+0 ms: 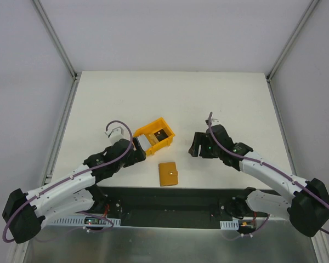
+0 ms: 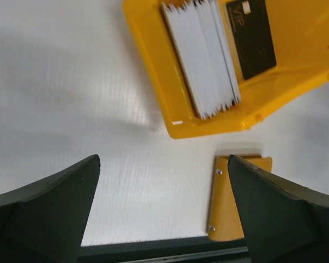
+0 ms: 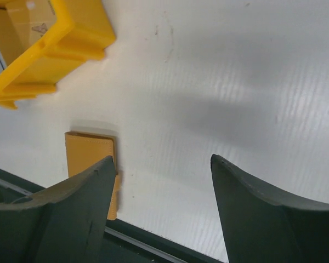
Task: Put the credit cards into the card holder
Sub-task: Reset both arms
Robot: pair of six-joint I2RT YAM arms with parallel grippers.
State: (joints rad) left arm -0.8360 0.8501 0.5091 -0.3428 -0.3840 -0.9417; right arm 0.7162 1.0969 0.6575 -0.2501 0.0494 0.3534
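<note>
L gripper (image 2: 163,164) jaws gape fully wide w/ nothing btwn them, just bare table (image 2: 71,82); the closed tan card holder (image 2: 223,203) lies flat just ahead of the finger at view right, partly hidden by it. Further ahead, a yellow bin (image 2: 164,76) holds a stack of pale credit cards (image 2: 203,60) plus a dark card (image 2: 252,38) reading "VIP". R gripper (image 3: 163,159) is also open & empty, w/ the holder by its view-left finger.

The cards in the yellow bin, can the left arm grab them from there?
Probably yes. The left gripper is open and close beside the yellow bin, the credit cards stand uncovered inside it, and nothing lies between.
</note>
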